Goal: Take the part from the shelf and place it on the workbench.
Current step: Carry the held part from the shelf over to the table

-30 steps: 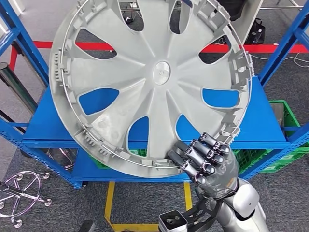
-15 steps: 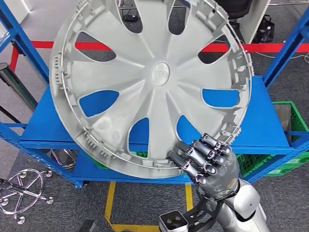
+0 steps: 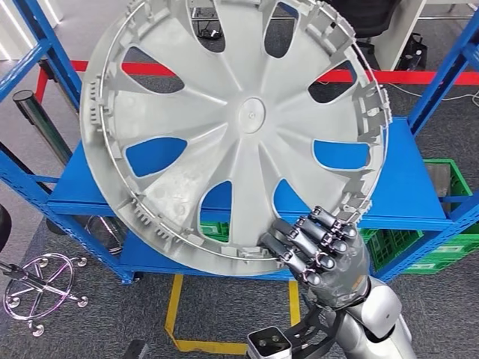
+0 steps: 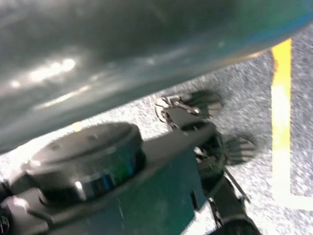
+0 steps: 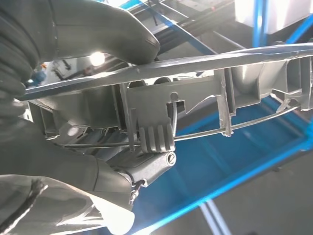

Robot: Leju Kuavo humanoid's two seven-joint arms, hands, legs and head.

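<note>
Blue shelf (image 3: 404, 183) on grey carpet (image 3: 226, 314); right robot hand (image 3: 322, 250) grips the hubcap (image 3: 237, 127).

Grey wheel cover against a blue shelf

Pale grey spoked wheel cover (image 3: 237, 127) dead centre, blue showing through its openings; dark grey, glossy right hand (image 3: 319, 250) at five o'clock. Bright blue shelf (image 3: 404, 179) behind, green crates (image 3: 446, 224) at four o'clock, red floor tape (image 3: 395, 75) at one o'clock, yellow floor line (image 3: 175, 314) at six, speckled grey carpet (image 3: 79, 336) and a chrome chair base (image 3: 40, 288) at eight.
</note>
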